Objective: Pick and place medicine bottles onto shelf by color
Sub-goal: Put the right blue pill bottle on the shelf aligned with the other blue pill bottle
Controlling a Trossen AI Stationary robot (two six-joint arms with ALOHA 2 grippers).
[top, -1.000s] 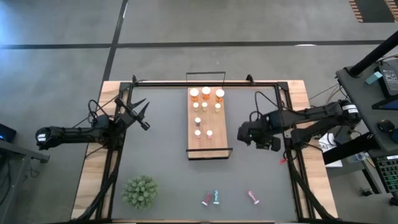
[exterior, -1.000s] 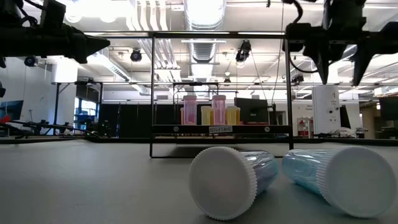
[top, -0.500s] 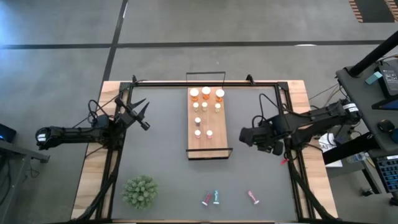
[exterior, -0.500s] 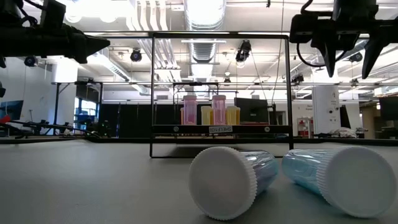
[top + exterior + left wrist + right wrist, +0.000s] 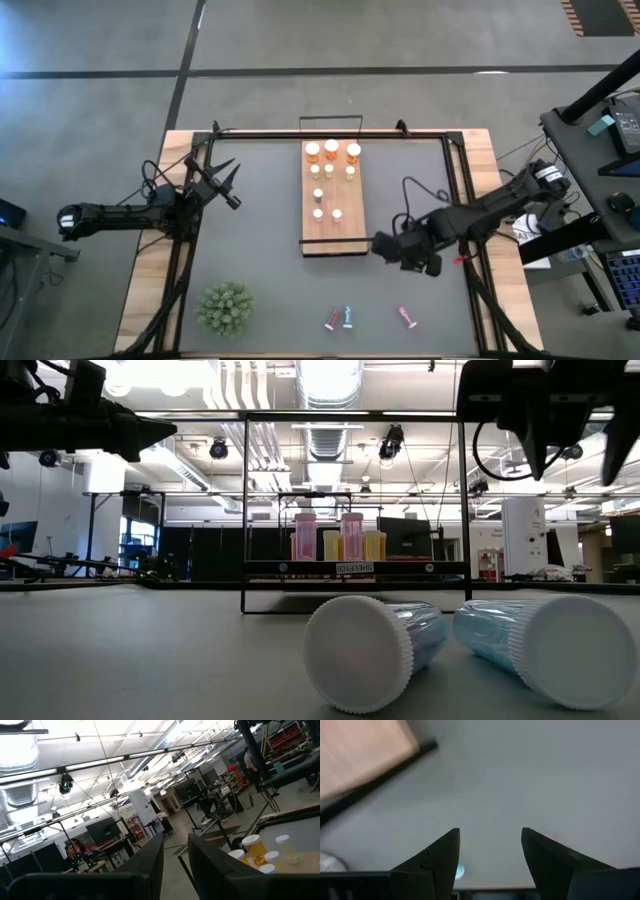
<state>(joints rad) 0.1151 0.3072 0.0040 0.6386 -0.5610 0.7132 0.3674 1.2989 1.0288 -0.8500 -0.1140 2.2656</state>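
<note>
The light-wood shelf (image 5: 335,225) lies at the table's middle far side. Several white-capped bottles (image 5: 331,150) stand on its far half; they also show in the low view (image 5: 340,538). Three bottles lie on their sides near the table's front edge: a pink one (image 5: 331,321), a teal one (image 5: 348,317) and a pink-red one (image 5: 406,317). Two of them fill the low view's foreground (image 5: 372,650). My right gripper (image 5: 383,245) is open and empty above the table by the shelf's near right corner (image 5: 365,750). My left gripper (image 5: 228,183) hovers open and empty at the table's left.
A green spiky plant (image 5: 225,307) stands at the near left. A black frame (image 5: 330,133) runs along the table's far and side edges. Bare grey tabletop (image 5: 260,250) lies between the shelf and the lying bottles.
My right gripper has gone toward the table's near edge and a little to the left, from beside the shelf's right side to its near right corner, staying open. The bottles and the shelf have not moved.
</note>
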